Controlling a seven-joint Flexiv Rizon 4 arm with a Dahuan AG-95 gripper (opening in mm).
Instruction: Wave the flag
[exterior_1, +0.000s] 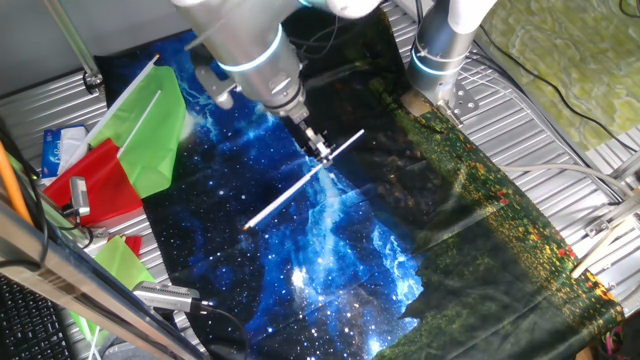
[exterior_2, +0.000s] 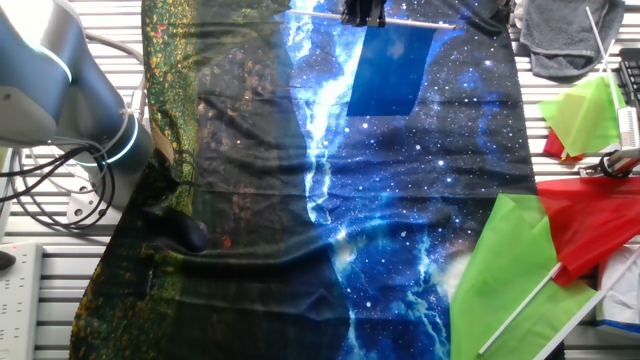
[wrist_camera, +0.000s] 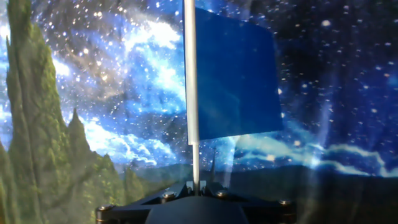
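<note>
The end effector (exterior_1: 318, 143) is clamped on the thin white stick of the flag (exterior_2: 388, 68), holding it clear of the desk (exterior_1: 560, 110). In the hand view the stick rises straight up from between the closed fingers, with the plain dark-blue cloth (wrist_camera: 233, 76) spread flat to its right. In one fixed view the stick (exterior_1: 290, 190) runs diagonally from the end effector toward the lower left, above a galaxy-printed cloth (exterior_1: 330, 250) that covers the middle of the desk. In the other fixed view the blue cloth hangs below the stick near the top edge. Well apart from the held flag, at the side of the desk, lie a bright green flag (exterior_1: 150, 125) and a red flag (exterior_1: 95, 185), overlapping one another. A second arm base (exterior_1: 445, 45) stands at the far edge of the printed cloth.
</note>
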